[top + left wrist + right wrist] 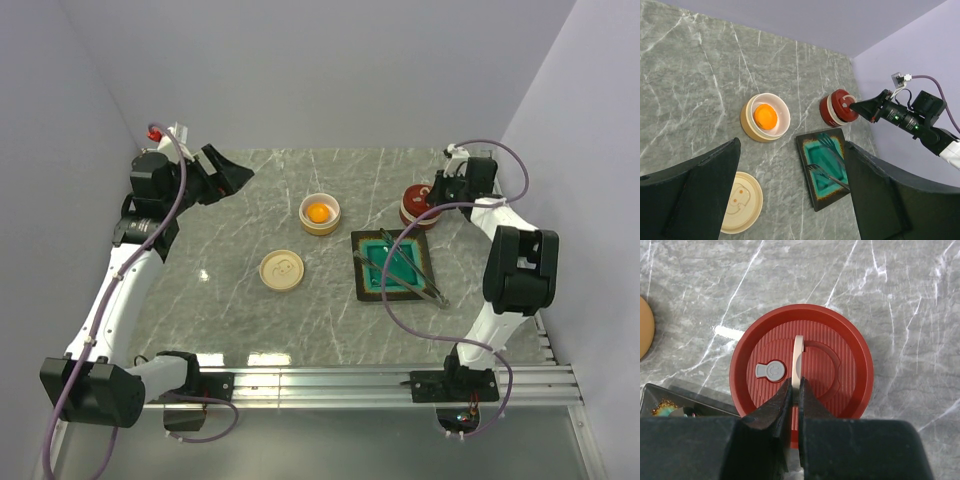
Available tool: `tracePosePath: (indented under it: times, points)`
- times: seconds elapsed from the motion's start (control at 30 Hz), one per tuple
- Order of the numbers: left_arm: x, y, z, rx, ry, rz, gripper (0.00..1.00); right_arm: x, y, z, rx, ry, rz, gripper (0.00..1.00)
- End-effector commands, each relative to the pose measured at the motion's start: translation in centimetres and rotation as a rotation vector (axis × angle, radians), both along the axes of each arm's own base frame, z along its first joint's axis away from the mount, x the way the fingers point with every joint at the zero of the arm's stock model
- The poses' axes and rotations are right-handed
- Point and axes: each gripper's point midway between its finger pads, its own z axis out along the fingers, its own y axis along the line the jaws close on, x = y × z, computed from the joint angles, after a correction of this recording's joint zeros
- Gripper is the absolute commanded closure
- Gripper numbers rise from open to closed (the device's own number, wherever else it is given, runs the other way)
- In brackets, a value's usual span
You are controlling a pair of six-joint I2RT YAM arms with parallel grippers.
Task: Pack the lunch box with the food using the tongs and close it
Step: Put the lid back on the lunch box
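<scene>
A round orange food piece (pixel 318 212) (pixel 765 116) lies in an open cream lunch box bowl (pixel 306 222) (pixel 746 120). The bowl's cream lid (pixel 282 270) (pixel 740 202) lies flat on the table nearby. The silver tongs (pixel 420 280) (pixel 832 177) rest across the teal tray (pixel 358 268) (pixel 816 197). My right gripper (pixel 432 195) (pixel 795 382) is shut on the cream handle (pixel 798 352) of the ribbed lid (pixel 840 365) on a red round lunch box container (pixel 415 208) (pixel 832 112). My left gripper (pixel 228 178) (pixel 792 145) hangs open and empty above the far left of the table.
Purple walls close in the table at the back and on both sides. A metal rail (pixel 350 380) runs along the near edge, where both arm bases stand. The right arm's cable (pixel 400 260) loops over the teal tray.
</scene>
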Motion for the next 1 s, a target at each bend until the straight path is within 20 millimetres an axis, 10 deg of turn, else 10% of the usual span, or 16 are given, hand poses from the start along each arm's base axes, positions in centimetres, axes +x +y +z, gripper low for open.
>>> tracePosePath:
  times: [0.0, 0.97]
  points:
    - [0.2, -0.2, 3.2, -0.018, -0.094, -0.021, 0.11, 0.4, -0.1, 0.5, -0.003, 0.018, 0.023, 1.0]
    - [0.4, -0.3, 3.6, -0.037, -0.104, -0.037, 0.12, -0.6, -0.8, 0.0, -0.096, 0.167, 0.013, 0.76]
